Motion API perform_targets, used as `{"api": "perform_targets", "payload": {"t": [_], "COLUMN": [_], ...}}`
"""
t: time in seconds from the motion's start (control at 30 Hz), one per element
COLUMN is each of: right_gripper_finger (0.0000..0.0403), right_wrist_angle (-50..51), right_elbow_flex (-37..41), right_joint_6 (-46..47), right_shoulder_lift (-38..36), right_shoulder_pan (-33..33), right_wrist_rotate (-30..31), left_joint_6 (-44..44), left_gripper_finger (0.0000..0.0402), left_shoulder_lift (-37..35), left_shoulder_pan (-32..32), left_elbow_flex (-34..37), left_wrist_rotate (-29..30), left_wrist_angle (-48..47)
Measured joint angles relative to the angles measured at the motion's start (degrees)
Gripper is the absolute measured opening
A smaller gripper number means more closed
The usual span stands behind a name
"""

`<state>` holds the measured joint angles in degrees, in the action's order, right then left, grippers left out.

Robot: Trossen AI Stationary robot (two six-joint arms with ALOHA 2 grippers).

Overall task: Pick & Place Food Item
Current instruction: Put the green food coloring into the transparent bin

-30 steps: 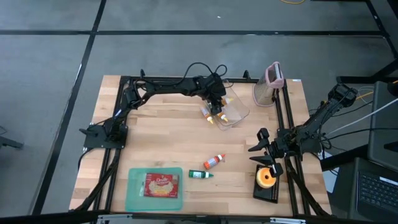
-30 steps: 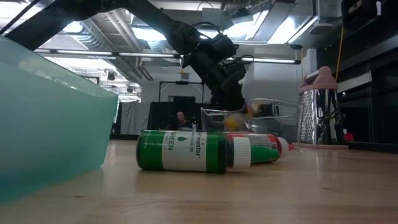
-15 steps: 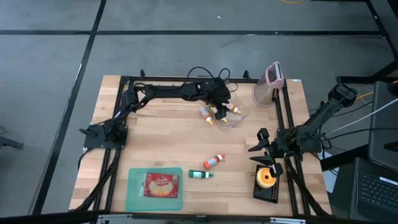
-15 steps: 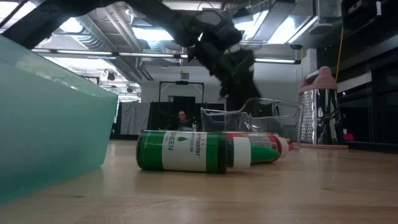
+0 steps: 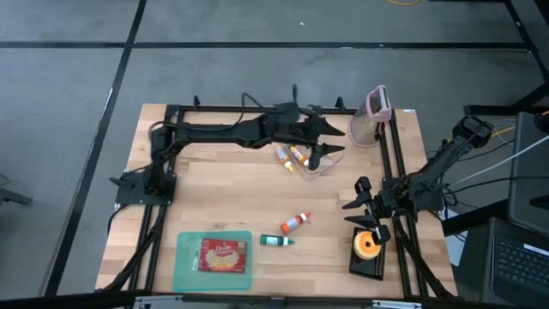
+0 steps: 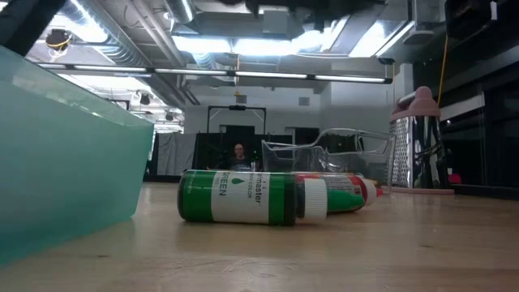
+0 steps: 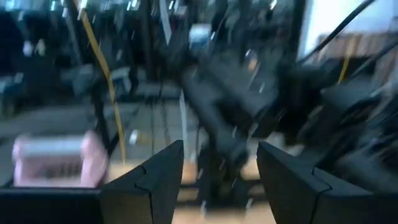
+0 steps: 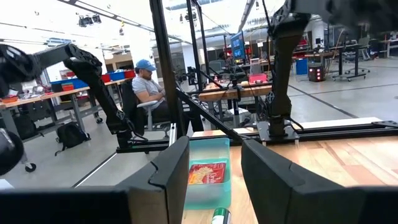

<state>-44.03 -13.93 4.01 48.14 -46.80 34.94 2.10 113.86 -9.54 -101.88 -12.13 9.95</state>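
Note:
A red and yellow food package (image 5: 222, 255) lies flat in the teal tray (image 5: 184, 273) at the near left; the tray's wall also shows in the low view (image 6: 65, 154). My left gripper (image 5: 333, 142) hangs open and empty above a clear container (image 5: 324, 163) at the far middle; in its wrist view (image 7: 221, 149) nothing is between the fingers. Two small yellow-orange bottles (image 5: 290, 156) lie at the container's left side. My right gripper (image 5: 364, 204) waits open and empty at the table's right (image 8: 214, 146).
A green bottle (image 5: 277, 241) and a red-capped bottle (image 5: 296, 223) lie on the table's near middle, one behind the other in the low view (image 6: 243, 197). A pink-handled grater (image 5: 371, 116) stands at the far right. An orange roll (image 5: 367, 245) sits near right. A person sits beyond the table (image 8: 146, 87).
My left gripper has risen out of the clear container, leaving the low view at its top, and has gone toward the table's right edge, turning as it went. The container and the bottles on the table have stayed where they were.

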Motion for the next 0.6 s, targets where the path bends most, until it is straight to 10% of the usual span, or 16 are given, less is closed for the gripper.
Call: {"api": "perform_targets", "payload": {"t": [0.4, 0.6], "right_gripper_finger": [0.0146, 0.0146], "right_wrist_angle": [0.6, 0.9], "right_elbow_flex": [0.0, 0.0], "right_joint_6": [0.4, 1.5], "right_shoulder_lift": [0.0, 0.0], "right_shoulder_pan": [0.0, -0.1], "right_wrist_rotate": [-1.4, -1.6], "left_joint_6": [7.4, 11.0], "left_gripper_finger": [0.0198, 0.0195], "left_shoulder_lift": [-11.7, -20.8], "left_shoulder_pan": [6.9, 10.4], "left_elbow_flex": [1.0, 13.2], "left_wrist_rotate": [1.2, 10.4], "left_wrist_angle": [3.4, 3.5]}}
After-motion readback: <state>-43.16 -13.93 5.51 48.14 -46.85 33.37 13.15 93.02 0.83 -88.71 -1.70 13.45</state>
